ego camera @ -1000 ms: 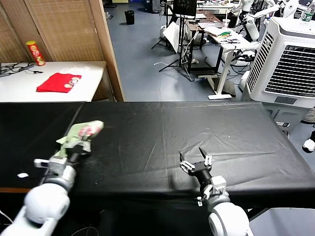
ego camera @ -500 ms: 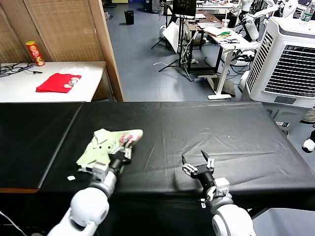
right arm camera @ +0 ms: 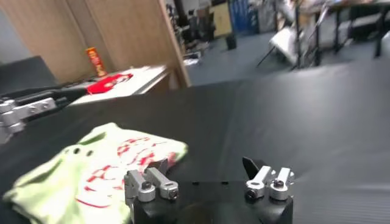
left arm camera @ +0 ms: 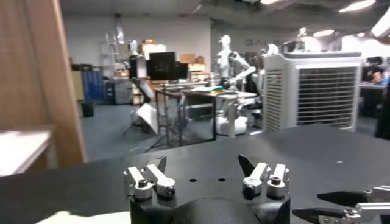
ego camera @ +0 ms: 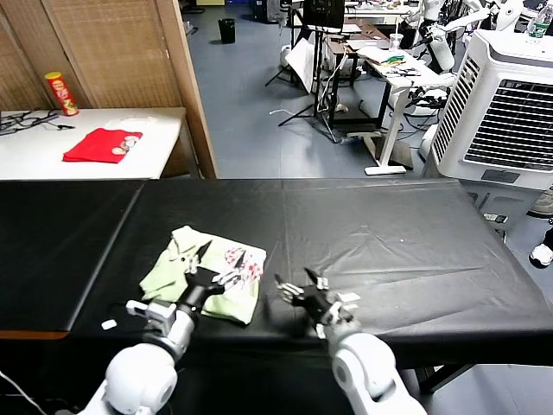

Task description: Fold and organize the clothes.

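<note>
- Pale green thin-fabric shirt with a collar and pink-red floral print (ego camera: 206,271) lies folded into a rough square on the black cloth-covered table (ego camera: 389,242), towards the near edge and left of the middle; the right wrist view shows it too (right arm camera: 97,167), flat on the cloth.
- Left pincer (ego camera: 220,264) sits over the near part of the shirt with its fingers spread apart, gripping nothing; its own wrist view (left arm camera: 204,176) shows the two finger pairs well separated with only table between them.
- Right pincer (ego camera: 302,288) is low over the bare black cloth just beside the shirt's right edge, fingers likewise apart and empty; its wrist view (right arm camera: 207,176) shows the same wide gap.
- Whether either pincer touches the fabric or cloth cannot be told.
- Beyond the black table, on a white side table (ego camera: 147,143) to the left, lie a small red folded garment (ego camera: 102,144) and a red and yellow cylindrical can (ego camera: 61,92).
- A large white air cooler with a dark grille (ego camera: 505,108) stands on the floor at the far right.
</note>
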Controlling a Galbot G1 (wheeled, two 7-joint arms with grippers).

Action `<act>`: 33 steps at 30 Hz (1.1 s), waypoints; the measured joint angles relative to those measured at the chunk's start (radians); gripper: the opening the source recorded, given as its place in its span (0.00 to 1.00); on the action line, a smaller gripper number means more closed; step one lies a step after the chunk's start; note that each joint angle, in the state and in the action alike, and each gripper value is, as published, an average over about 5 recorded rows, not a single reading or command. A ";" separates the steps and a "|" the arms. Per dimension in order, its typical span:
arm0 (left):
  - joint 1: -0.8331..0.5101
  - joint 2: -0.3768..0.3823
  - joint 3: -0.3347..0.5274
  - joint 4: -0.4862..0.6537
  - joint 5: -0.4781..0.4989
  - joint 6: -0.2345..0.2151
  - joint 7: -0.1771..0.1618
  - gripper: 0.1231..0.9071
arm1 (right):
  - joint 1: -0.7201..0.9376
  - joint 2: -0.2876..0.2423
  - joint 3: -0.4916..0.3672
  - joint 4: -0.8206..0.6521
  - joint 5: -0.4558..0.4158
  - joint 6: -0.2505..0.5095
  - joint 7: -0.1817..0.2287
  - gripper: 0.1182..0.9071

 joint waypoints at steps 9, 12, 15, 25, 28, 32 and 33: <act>0.102 -0.015 -0.081 -0.023 0.046 -0.042 -0.004 0.86 | 0.165 0.096 -0.048 -0.208 0.145 -0.009 0.043 0.84; 0.137 -0.020 -0.110 -0.027 0.051 -0.055 -0.004 0.86 | 0.196 0.118 -0.051 -0.255 0.166 -0.003 0.037 0.70; 0.167 -0.025 -0.138 -0.030 0.055 -0.067 -0.004 0.86 | 0.217 0.133 -0.054 -0.290 0.164 0.003 0.028 0.50; 0.220 -0.037 -0.182 -0.024 0.068 -0.097 -0.004 0.86 | 0.282 0.077 -0.063 -0.342 -0.077 0.038 -0.096 0.05; 0.223 -0.039 -0.187 -0.017 0.068 -0.102 -0.006 0.86 | 0.318 0.018 -0.074 -0.355 -0.177 0.053 -0.155 0.06; 0.224 -0.040 -0.197 -0.001 0.061 -0.110 -0.009 0.86 | 0.365 -0.077 -0.096 -0.376 -0.290 0.113 -0.247 0.14; 0.225 -0.040 -0.201 0.003 0.055 -0.116 -0.010 0.86 | 0.372 -0.100 -0.101 -0.379 -0.311 0.134 -0.265 0.20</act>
